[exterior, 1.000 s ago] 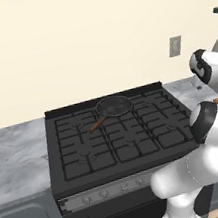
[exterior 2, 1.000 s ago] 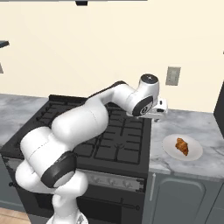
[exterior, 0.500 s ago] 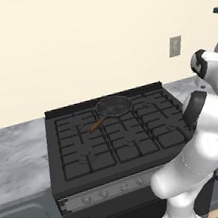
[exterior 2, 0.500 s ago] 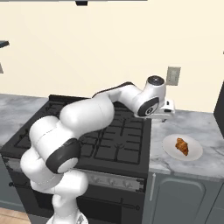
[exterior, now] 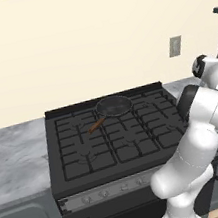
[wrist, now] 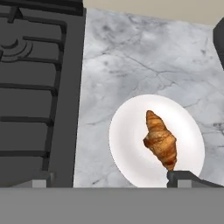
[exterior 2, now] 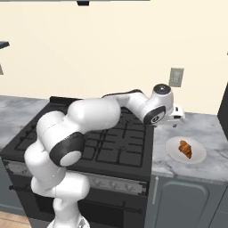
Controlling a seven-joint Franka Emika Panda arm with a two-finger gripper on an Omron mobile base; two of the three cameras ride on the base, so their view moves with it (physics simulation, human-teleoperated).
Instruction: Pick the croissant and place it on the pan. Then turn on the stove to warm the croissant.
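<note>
The croissant point(exterior 2: 185, 148) point(wrist: 161, 140), orange-brown and lumpy, lies on a flat white plate point(exterior 2: 197, 155) point(wrist: 127, 144) on the counter right of the stove point(exterior 2: 120, 142) point(exterior: 111, 141). My gripper point(exterior 2: 175, 121) point(wrist: 111, 179) hangs open above the counter, just left of and above the plate. In the hand view its fingertips point(wrist: 183, 177) stand wide apart, the right one just below the croissant's end, and nothing is between them. The dark pan point(exterior: 113, 106) with its brown handle sits on a back burner of the stove, with nothing in it.
Grey marble counter point(exterior 2: 211, 133) point(exterior: 12, 153) runs on both sides of the stove. A wall outlet point(exterior 2: 176, 77) sits behind the plate. A tall dark object point(exterior 2: 224, 107) stands at the counter's far right. The knob strip point(exterior: 110, 192) lines the stove front.
The arm has swung right, from over the stove's right edge out over the counter towards the plate. The gripper stayed open. Croissant and pan have not moved.
</note>
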